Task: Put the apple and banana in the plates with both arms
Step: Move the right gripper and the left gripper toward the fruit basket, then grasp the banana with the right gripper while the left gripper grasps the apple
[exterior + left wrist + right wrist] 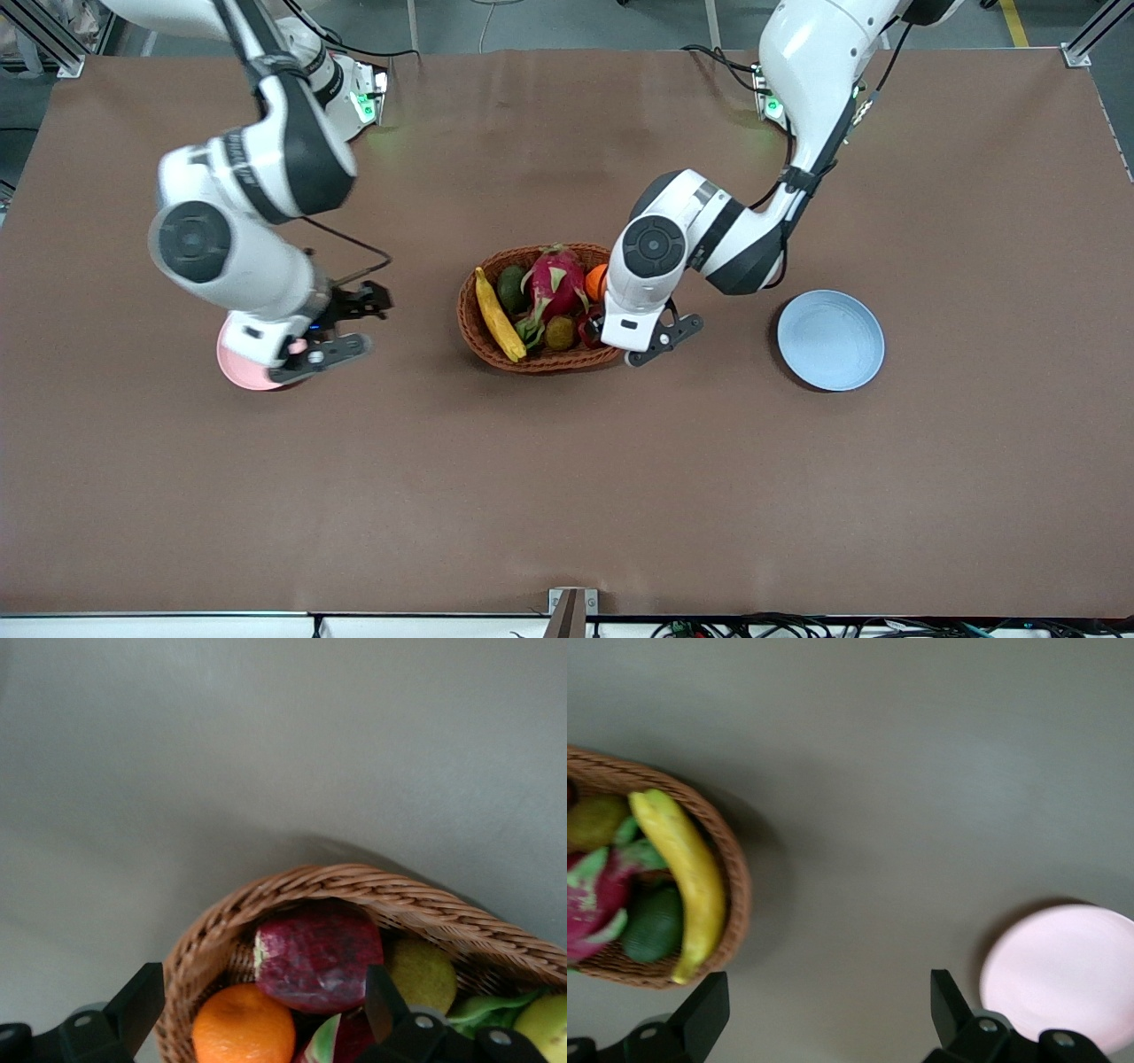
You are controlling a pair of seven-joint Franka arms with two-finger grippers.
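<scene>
Black fingers spread, we are hovering both grippers over the fruit job.

We are holding the left gripper open over the apple in the wicker basket; the orange crowding it could get nudged or pinched instead. Our right gripper is hanging open by the pink plate, well apart from the banana in the basket; the blue plate is lying bare.
</scene>
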